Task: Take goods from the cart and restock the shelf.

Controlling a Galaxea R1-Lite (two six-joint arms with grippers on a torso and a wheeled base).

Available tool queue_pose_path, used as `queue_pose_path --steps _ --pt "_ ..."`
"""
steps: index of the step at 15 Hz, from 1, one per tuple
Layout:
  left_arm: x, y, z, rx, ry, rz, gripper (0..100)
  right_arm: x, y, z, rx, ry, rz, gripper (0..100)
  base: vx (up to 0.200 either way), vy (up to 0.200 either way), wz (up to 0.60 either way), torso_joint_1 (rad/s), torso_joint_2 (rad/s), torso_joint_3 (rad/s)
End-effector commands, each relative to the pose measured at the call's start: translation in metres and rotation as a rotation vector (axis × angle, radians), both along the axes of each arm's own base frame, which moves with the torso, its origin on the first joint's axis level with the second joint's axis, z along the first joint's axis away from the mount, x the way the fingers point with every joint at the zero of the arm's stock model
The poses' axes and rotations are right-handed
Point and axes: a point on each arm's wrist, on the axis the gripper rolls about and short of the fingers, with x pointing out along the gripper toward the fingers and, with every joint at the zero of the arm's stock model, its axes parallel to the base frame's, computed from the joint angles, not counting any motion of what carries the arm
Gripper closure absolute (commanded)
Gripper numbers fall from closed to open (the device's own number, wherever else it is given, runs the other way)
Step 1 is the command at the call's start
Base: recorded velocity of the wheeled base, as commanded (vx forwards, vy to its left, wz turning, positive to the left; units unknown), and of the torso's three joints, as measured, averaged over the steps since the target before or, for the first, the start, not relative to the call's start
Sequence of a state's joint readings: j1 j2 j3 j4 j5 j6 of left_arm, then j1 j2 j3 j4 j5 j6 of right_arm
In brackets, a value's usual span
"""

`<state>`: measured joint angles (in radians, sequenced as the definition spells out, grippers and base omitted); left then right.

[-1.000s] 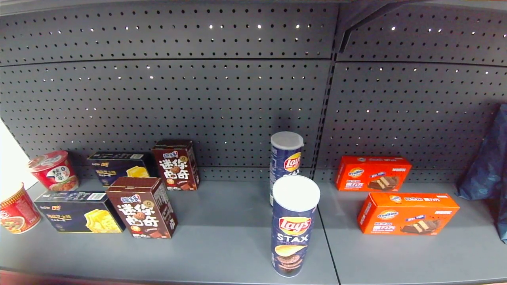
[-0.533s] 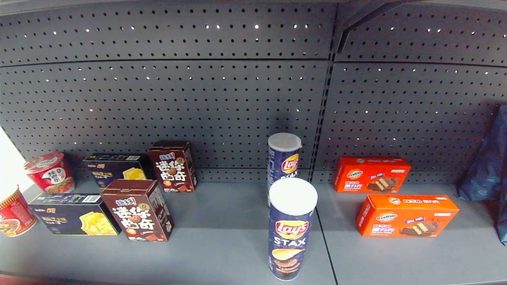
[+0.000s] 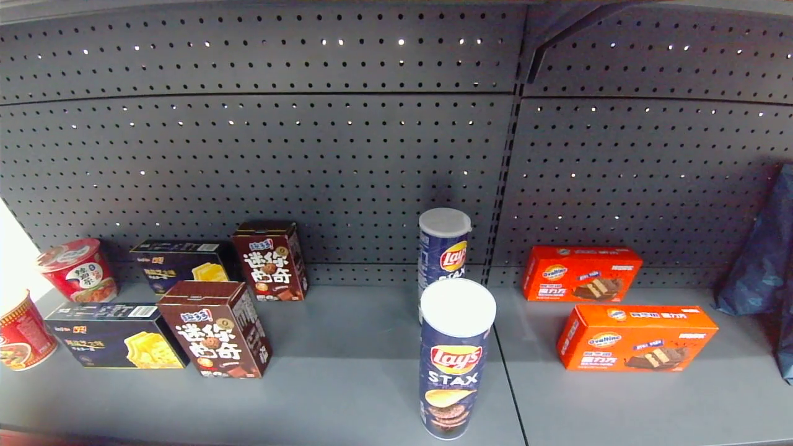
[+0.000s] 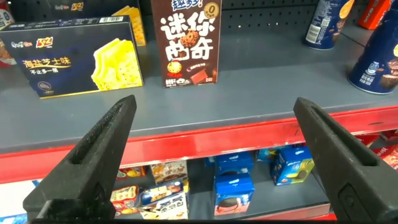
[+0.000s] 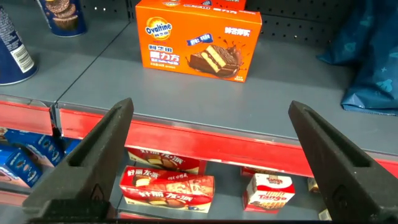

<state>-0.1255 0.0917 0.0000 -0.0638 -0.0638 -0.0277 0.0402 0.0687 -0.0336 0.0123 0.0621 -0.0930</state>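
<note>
Shelf: grey shelf [image 3: 347,384] carries every item, set in front-and-back pairs.
Left end: two red cups [image 3: 77,269], then two navy boxes [image 3: 114,334], then two brown boxes [image 3: 217,328].
Middle: two chip cans [image 3: 456,365] upright, lids on, one behind the other.
Right side: two orange boxes [image 3: 638,337], with a blue bag [image 3: 759,260] at the far end.
Below: blue packs [image 4: 233,186], possibly biscuits, on the lower level.
Left pincer [image 4: 214,106]: spread wide, holding nothing, in front of the front brown box.
Right pincer [image 5: 211,107]: spread wide, holding nothing, in front of the front orange box.
</note>
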Motion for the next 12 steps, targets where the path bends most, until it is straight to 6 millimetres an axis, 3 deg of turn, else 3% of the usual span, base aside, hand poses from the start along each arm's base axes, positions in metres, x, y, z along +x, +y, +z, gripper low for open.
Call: queue_pose_path --steps 1,12 --pt "0.0002 0.0000 0.0001 0.000 0.001 0.001 0 0.0001 0.0000 0.0001 -0.001 0.002 0.000 0 0.000 0.000 0.00 0.000 0.00 0.000" --pt "0.0002 0.0000 0.0001 0.002 0.001 -0.001 0 0.0002 -0.0001 0.0001 0.004 0.002 -0.004 0 0.000 0.000 0.00 0.000 0.00 0.000"
